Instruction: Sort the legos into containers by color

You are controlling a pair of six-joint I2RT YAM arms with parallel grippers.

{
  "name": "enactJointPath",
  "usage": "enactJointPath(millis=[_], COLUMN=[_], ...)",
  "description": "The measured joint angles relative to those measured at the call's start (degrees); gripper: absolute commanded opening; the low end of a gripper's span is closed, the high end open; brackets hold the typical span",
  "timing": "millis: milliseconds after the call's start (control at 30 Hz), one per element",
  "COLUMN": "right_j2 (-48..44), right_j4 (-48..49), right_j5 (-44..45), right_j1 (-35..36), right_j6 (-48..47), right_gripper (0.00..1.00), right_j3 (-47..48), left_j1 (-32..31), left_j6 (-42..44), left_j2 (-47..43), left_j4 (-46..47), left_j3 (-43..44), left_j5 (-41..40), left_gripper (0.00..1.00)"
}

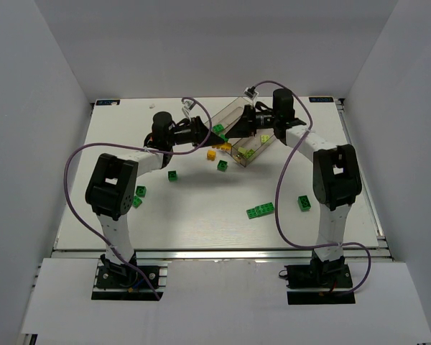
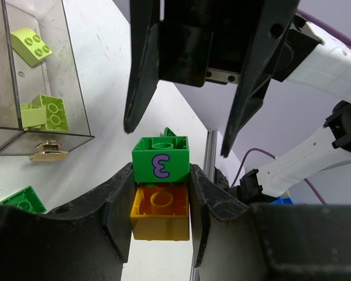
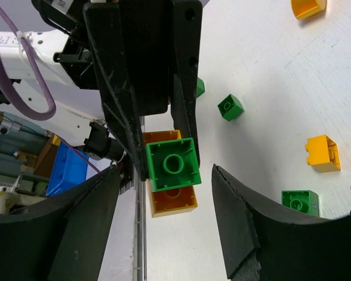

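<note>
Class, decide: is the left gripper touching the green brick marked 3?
Touching. The left wrist view shows the left gripper with its fingers pressed against both sides of the green brick and the orange brick under it, with no gap showing.

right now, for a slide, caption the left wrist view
The left gripper holds a green brick stacked on an orange brick as the open right gripper faces it.
</note>
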Motion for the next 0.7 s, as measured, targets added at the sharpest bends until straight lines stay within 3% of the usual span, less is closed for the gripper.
enactJointPath(millis=[433, 700], right_j2=[0.8, 0.8], right_j4=[0.1, 0.7], right_j5=[-1.1, -1.4], right_j1=[1.0, 1.0], right_j6=[-0.5, 0.3], right_gripper=[0.54, 0.6], right_j3=[0.0, 0.0], left_j1=[-0.3, -0.3], left_j6=[-2.1, -2.6], left_j2=[0.0, 0.0], left_j4=[2.4, 2.6], left_j3=[0.0, -0.1], left_j5=[0.1, 0.3], left_gripper=[0.05, 0.05])
